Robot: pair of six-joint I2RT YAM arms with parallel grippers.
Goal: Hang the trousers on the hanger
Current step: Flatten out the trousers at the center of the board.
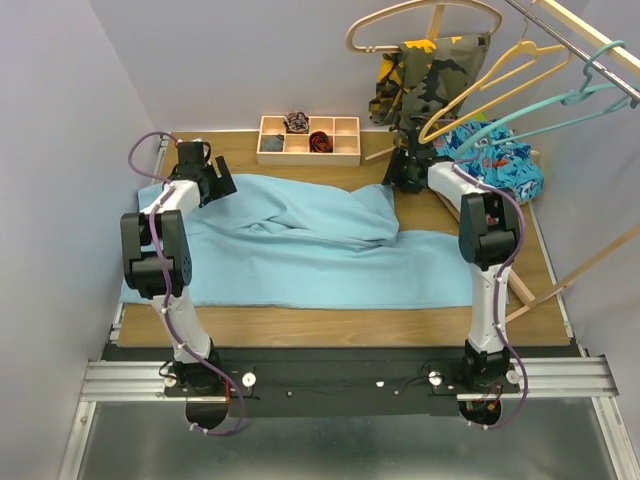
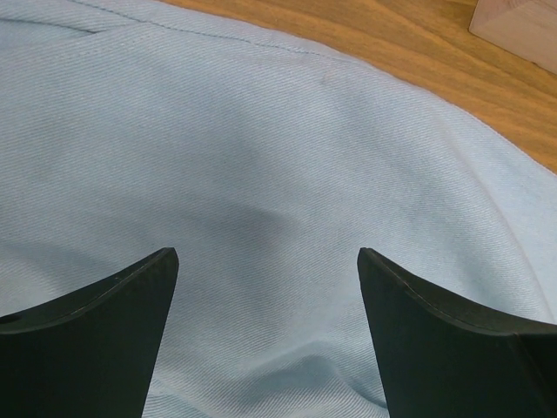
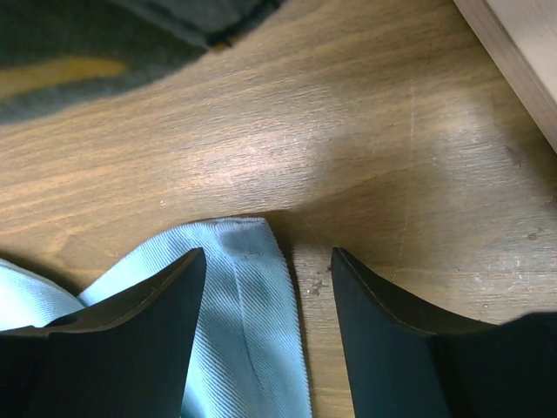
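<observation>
sky-blue cloth covers most of the tabletop (image 1: 330,325) — the trousers (image 1: 300,250) lie spread flat across it, wrinkled, one leg folded over at the middle; none of the cloth is lifted, so i judge the task barely begun; the teal hanger (image 1: 560,100) hangs on the rail (image 1: 575,40) at the far right, well apart from the trousers, and nothing is draped on it; what is left looks like nearly everything: gather the cloth, lift it, and get it over the hanger's bar.

left arm (image 1: 160,240) reaches to the far left end of the trousers; the left jaws are spread wide just above the cloth, nothing pinched between them; the right jaws stand apart right of the middle, near the back, straddling a hem corner (image 3: 252,296) on bare wood — one finger over the cloth, the other on the wood side, not gripping.

pale lilac walls close in the cell on three sides; the tabletop is warm brown wood; beside the teal hanger hang a wooden hanger (image 1: 420,15) and a yellow hanger (image 1: 490,85), with a camouflage garment (image 1: 430,70) and a blue shark-print cloth (image 1: 500,160) below; smallest, a wooden compartment tray (image 1: 308,140) sits at the far edge.
</observation>
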